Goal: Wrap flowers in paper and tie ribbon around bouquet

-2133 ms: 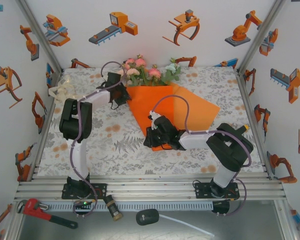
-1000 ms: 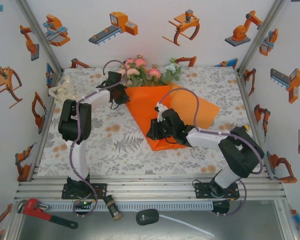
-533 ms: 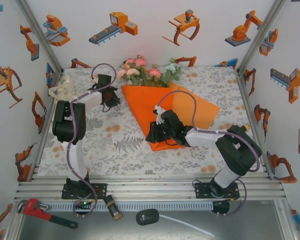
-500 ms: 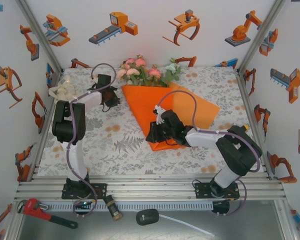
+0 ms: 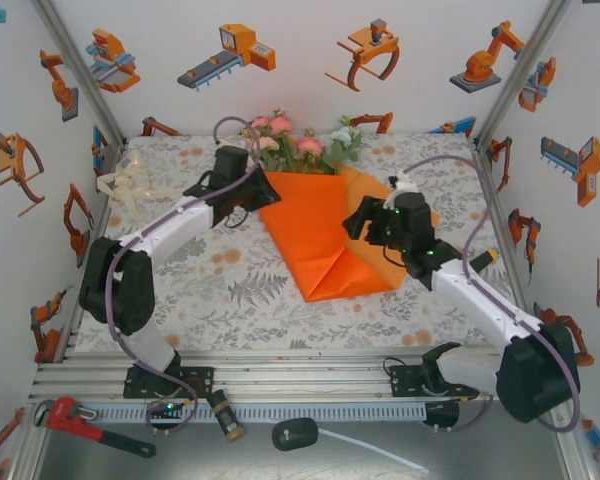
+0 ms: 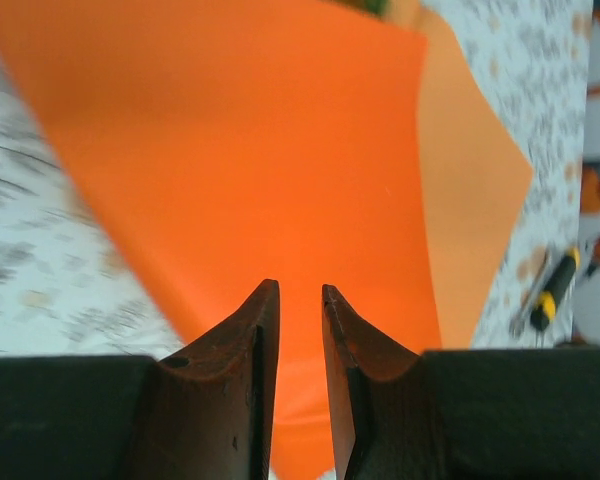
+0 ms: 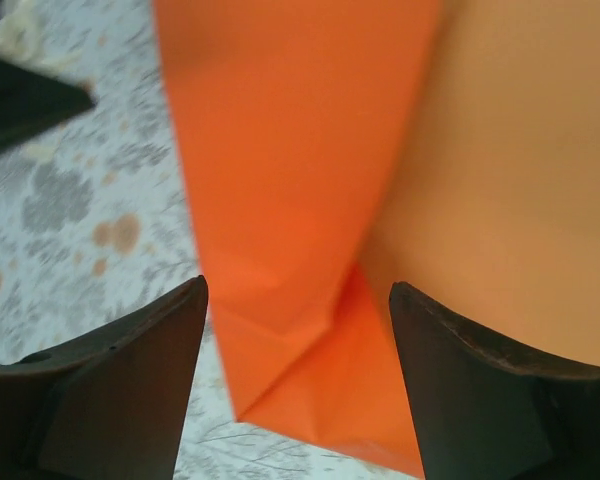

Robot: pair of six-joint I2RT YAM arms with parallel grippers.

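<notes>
We see paper [image 5: 325, 235] half folded over flowers [image 5: 290, 140]; we think right flap needs folding. Ribbon [image 5: 130, 185] untied. Right gripper [image 7: 298, 285] wide apart, empty. Left gripper [image 6: 300, 300] nearly together, nothing between.

Paper [image 5: 315, 235], centre: thin orange sheet, matt and smooth, with sharp fold creases near its lower tip. Flowers [image 5: 295, 140], upper centre: cloth-like petals and leaves, matt. Ribbon [image 5: 128, 185], upper left: sheer cream fabric, faintly shiny. Tablecloth [image 5: 220, 285]: matt printed cloth, lying flat. Left gripper [image 6: 300, 292] and right gripper [image 7: 298, 290]: fingers [image 7: 110, 390] dark brown, smooth, with a dull sheen. Arm shells [image 5: 170, 232]: smooth white and black plastic. Rails [image 5: 300, 375], bottom: bare silvery metal, ribbed. Wrench [image 5: 80, 420], lower left: red-painted metal.
</notes>
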